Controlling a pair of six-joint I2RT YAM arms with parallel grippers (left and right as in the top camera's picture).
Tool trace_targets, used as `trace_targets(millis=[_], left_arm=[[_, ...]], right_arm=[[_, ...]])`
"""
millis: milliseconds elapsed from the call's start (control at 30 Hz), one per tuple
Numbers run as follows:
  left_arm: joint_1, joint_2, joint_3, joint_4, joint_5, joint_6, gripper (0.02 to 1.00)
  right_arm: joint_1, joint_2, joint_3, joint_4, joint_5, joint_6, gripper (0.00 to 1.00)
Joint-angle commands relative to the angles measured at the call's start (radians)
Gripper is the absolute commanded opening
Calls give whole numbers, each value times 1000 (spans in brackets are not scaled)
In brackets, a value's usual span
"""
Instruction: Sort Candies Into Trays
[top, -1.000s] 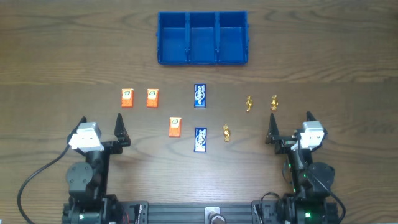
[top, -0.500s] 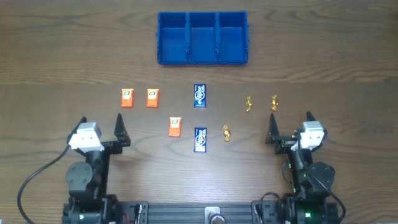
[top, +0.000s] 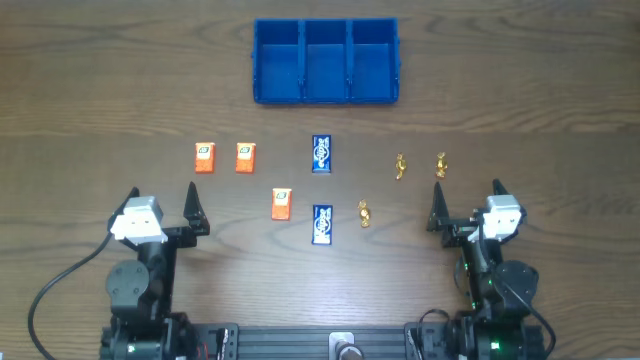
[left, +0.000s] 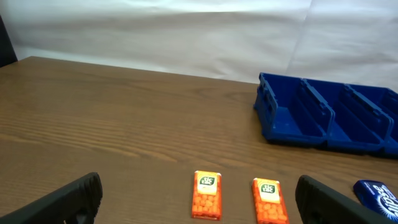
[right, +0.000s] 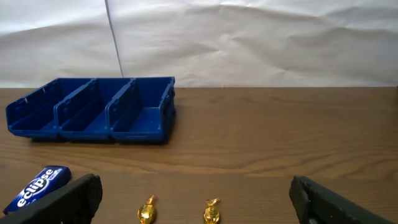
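Right, both arms sit well apart from the tray (top: 257, 60), at my end of the table (top: 540, 100). The left gripper (top: 163, 208) is released, its fingers spread wide, and it sits out past the tray's left end. The right gripper (top: 467, 205) is released too, fingers just as wide, out past the tray's right end.

The tray is blue, with three compartments side by side. All the candy lies on the wood between the tray and the grippers, and none of it touches the tray.

In the row nearer the tray I see an orange box (top: 204, 157) out beyond the tray's left end. A second orange box (top: 246, 157) lies just beside it but apart, closer to the tray's left corner. A blue pack (top: 321, 154) lies in line with the tray's middle compartment. One gold candy (top: 399, 166) sits in line with the tray's right wall, and a second gold candy (top: 441, 165) sits just outside that.

Farther from the tray lie three more. A third orange box (top: 282, 203) is in line with the left compartment. A second blue pack (top: 322, 224) is in line with the middle one. A third gold candy (top: 364, 213) is in line with the right one.
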Motion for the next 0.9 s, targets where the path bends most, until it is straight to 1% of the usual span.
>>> trace_targets(millis=[33,133,233,267,367,467,533,600,667,833,900], left_arm=[[4,-4,-21,-35,-16,7,996],[4,-4,-21,-35,-14,7,998],[-11,19,-4,-32,-2,-61,998],[-13,68,40,-33,-2,-61,998],[-13,350,279,-98,-1,-61,998],[-17,763,604,-257,0,-43,998],[-36,1043,779,-348,15,5,998],[-47,1216,854,-379,16,25,998],[-50,1375,885,-360,17,30,998],[-51,1615,892,-301,17,56,1000],[-51,1649,892,-290,14,75,1000]], right_arm=[[-5,-8,-6,-1,2,-15,998],[-5,-8,-6,-1,2,-15,998],[-5,-8,-6,-1,2,-15,998],[-5,-8,-6,-1,2,-15,998],[-5,-8,-6,-1,2,-15,998],[-5,-8,-6,-1,2,-15,998],[-5,-8,-6,-1,2,-15,998],[-5,-8,-6,-1,2,-15,998],[-5,-8,-6,-1,2,-15,998],[-5,-8,-6,-1,2,-15,998],[-5,-8,-6,-1,2,-15,998]])
